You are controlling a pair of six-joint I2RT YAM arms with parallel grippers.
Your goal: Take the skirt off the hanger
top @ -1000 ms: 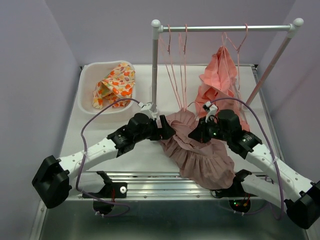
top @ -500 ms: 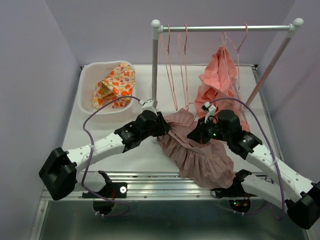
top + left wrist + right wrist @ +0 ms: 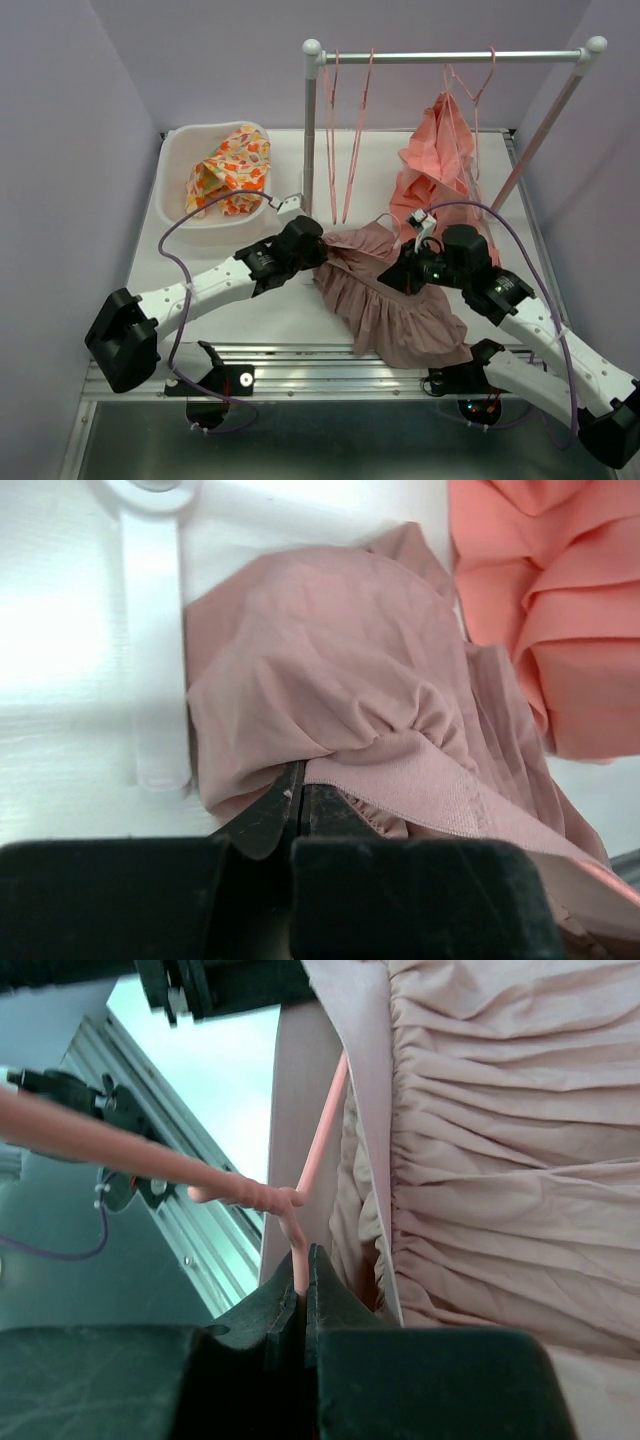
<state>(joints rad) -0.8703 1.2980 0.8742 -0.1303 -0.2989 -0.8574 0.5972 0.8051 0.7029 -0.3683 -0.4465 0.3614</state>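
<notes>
Skirt [image 3: 385, 300]: gathered, dusty-pink, ruffled fabric. Left gripper [image 3: 300, 785] clenched on its ten o'clock waistband; right gripper [image 3: 307, 1265] clamps thin pink hanger [image 3: 321, 1132], mostly cloth-covered.

Rumpled mauve skirt [image 3: 395, 305] (pink hanger [image 3: 322, 1135] alongside)

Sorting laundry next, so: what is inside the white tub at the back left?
A crumpled cloth with orange and yellow prints fills the tub; anything beneath it is covered and cannot be seen.
</notes>
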